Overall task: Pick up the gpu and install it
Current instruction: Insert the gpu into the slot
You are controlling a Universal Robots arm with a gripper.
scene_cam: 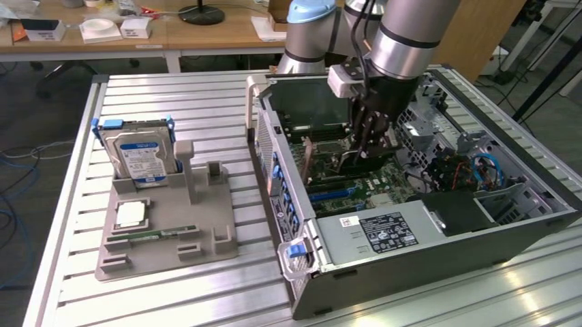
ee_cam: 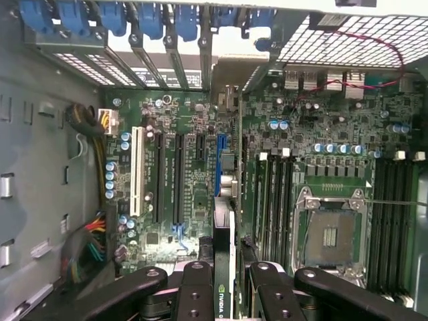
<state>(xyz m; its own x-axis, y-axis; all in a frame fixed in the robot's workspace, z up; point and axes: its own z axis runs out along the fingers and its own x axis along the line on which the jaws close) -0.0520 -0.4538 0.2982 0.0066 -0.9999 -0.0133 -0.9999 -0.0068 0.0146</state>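
GPU held edge-on inside the open PC case, over the motherboard.

I see jaws [scene_cam: 362,155] clamped on the gpu [ee_cam: 225,267], card upright w/ its thin edge toward the wrist cam, above the blue slot [ee_cam: 219,164] on the motherboard [ee_cam: 194,187]. Room is tight: rear bracket bay w/ blue clips [ee_cam: 144,20] at one end, CPU socket [ee_cam: 331,234] & RAM slots close alongside. Case [scene_cam: 382,272] sits on the slatted desk [scene_cam: 182,88]; hard drive [scene_cam: 141,160] stands in the grey holder [scene_cam: 168,238], well apart.

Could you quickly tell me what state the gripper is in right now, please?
Gripper: shut on the gpu, holding the card edge-on over the motherboard inside the open computer case.
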